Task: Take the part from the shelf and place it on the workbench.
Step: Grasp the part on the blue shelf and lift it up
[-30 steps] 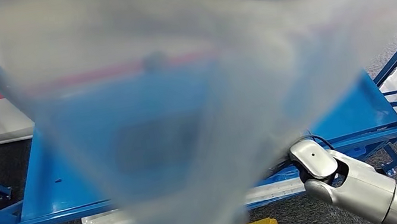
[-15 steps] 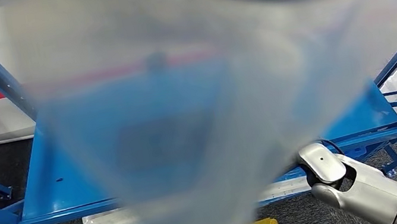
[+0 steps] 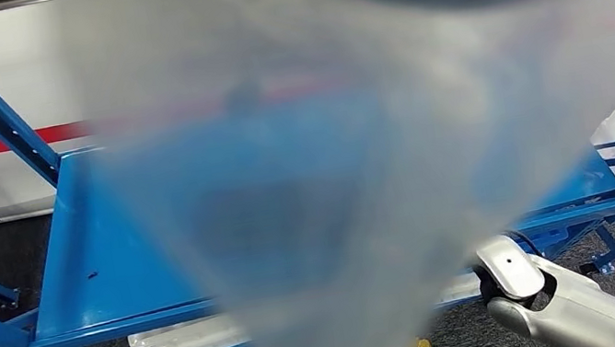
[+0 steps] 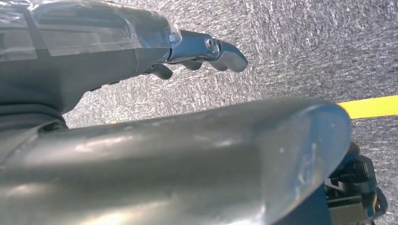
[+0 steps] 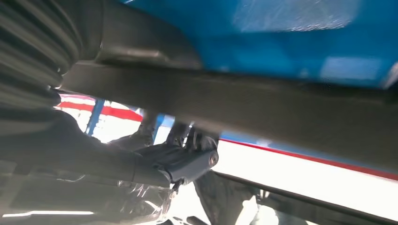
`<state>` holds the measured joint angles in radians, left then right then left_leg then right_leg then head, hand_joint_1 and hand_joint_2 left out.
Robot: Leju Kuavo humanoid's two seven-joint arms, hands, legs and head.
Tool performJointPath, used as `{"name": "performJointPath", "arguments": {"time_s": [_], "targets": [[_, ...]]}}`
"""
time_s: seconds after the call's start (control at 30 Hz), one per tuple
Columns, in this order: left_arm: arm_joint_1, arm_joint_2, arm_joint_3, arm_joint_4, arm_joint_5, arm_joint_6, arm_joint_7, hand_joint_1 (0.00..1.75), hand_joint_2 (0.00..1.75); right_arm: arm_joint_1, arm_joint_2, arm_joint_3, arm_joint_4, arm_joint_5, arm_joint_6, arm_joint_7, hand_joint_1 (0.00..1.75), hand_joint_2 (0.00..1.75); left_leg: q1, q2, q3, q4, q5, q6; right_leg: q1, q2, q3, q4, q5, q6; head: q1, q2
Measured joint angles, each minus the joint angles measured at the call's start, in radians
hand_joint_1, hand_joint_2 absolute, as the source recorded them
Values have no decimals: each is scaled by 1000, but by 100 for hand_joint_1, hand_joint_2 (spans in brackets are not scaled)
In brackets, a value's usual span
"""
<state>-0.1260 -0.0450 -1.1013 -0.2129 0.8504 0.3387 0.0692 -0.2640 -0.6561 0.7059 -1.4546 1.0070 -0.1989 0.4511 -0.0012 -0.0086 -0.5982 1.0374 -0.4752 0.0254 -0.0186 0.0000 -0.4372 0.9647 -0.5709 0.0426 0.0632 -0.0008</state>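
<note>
The blue shelf (image 3: 99, 290) sits in the middle. A big, blurry, see-through part (image 3: 333, 179) is up close in the middle and hides most of the shelf. The right hand (image 5: 178, 161) is not wrapped around the part. The left hand (image 4: 197, 51) hangs over the grey floor (image 4: 305, 47), fingers open, holding nothing.

A blurred, translucent part (image 3: 333, 179) is filling the middle of the head view and veiling most of the blue shelf (image 3: 103, 262) behind it. The right arm (image 3: 558, 306) is running off the lower right edge. In the right wrist view, the right hand (image 5: 178, 159) is lying in shadow, so its grip is not showing clearly.
</note>
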Motion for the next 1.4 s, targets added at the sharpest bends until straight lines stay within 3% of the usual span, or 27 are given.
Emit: {"name": "performJointPath", "arguments": {"time_s": [0.47,0.7,0.77,0.87,1.2,1.4], "targets": [[0,-9,-11,0,-13,-1,-1,0,0,24,17,-62,1,9,-35,4,175,175,0,5,0,0,0,0,0,0,0,-1,1,1,1,0],[0,-13,-22,0,-13,1,1,0,0,43,30,-91,1,18,-106,23,175,175,0,7,-1,0,0,1,0,1,-1,-1,1,1,1,0],[0,-14,-23,0,-11,4,4,0,0,51,33,-103,-2,-27,-138,20,175,175,0,8,-2,0,0,1,0,1,-1,-1,1,1,1,0],[0,-14,-23,0,4,16,7,0,0,69,46,-143,-38,-206,-239,-17,175,175,0,11,-3,0,0,1,0,2,-1,-1,1,1,2,0],[0,-10,-23,2,37,49,-14,0,0,85,85,-296,-300,-579,-424,-78,175,175,0,17,-6,0,0,1,0,6,-6,-1,2,0,0,0],[0,-4,-23,3,41,52,-21,0,0,94,85,-392,-437,-631,-442,-81,175,175,0,13,-7,0,-1,1,0,5,-7,-1,2,0,2,0]]}}
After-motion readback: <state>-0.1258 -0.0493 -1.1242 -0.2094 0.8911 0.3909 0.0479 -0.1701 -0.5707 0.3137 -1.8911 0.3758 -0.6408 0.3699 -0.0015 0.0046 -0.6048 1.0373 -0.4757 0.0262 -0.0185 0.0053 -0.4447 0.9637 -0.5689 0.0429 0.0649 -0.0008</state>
